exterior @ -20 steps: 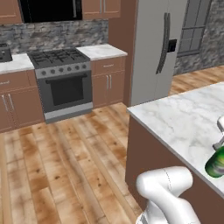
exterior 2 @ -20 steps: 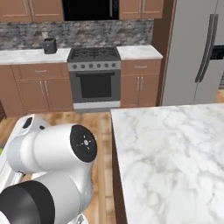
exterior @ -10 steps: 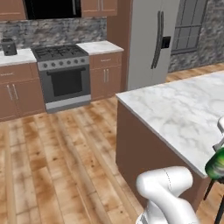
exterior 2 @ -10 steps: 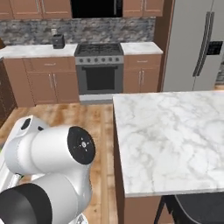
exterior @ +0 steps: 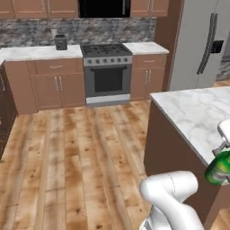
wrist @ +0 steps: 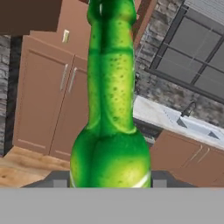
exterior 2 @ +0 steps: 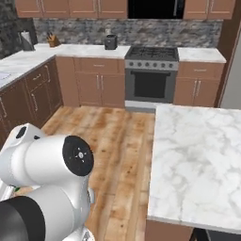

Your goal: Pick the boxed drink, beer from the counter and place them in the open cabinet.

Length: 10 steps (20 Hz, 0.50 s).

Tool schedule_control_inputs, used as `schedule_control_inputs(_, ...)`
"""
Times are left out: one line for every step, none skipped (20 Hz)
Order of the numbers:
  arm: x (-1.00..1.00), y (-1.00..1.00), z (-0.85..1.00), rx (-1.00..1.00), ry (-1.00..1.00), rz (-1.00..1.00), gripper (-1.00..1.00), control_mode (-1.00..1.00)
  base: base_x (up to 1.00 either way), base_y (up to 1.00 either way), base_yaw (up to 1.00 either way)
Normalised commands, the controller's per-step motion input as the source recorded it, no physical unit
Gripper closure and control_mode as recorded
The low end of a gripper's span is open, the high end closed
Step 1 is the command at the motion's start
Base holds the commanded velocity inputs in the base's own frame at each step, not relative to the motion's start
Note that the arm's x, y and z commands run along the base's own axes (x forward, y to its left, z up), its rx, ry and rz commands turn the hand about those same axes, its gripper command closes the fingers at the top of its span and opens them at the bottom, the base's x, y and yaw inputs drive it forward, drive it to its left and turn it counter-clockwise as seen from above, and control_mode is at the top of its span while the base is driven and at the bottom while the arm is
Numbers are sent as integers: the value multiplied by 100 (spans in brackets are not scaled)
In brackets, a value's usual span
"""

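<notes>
Left base view: the slim green glass beer bottle [exterior: 219,168] hangs off the near edge of the white-grey marbled tabletop [exterior: 193,114], lifted clear. Right base view: no carton stands on that tabletop [exterior 2: 197,160]. Hand view: the end effector [wrist: 109,183] is partly closed around the bottle [wrist: 110,113]; judged mid-carry, cabinet placement outstanding.

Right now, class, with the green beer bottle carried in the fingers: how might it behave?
The beer looks rigid, probably glass, so likely fragile if dropped. Its glossy rounded body seems slippery and apt to roll if laid down. Tall with a narrow neck, it may tip easily when set upright.
</notes>
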Motion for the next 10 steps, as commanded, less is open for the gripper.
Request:
schedule_control_inputs(0,0,0,0,0,0,100,100,-18,0,49)
schedule_control_inputs(0,0,0,0,0,0,100,100,-14,0,48)
schedule_control_inputs(0,0,0,0,0,0,100,100,-12,0,48)
schedule_control_inputs(0,0,0,0,0,0,100,100,-11,0,48)
schedule_control_inputs(0,0,0,0,0,0,100,100,-13,0,48)
schedule_control_inputs(0,0,0,0,0,0,100,100,-13,0,48)
schedule_control_inputs(0,0,0,0,0,0,100,100,-12,0,46)
schedule_control_inputs(0,0,0,0,0,0,100,100,-11,0,45)
schedule_control_inputs(0,0,0,0,0,0,100,100,-8,0,45)
schedule_control_inputs(0,0,0,0,0,0,100,100,-7,0,45)
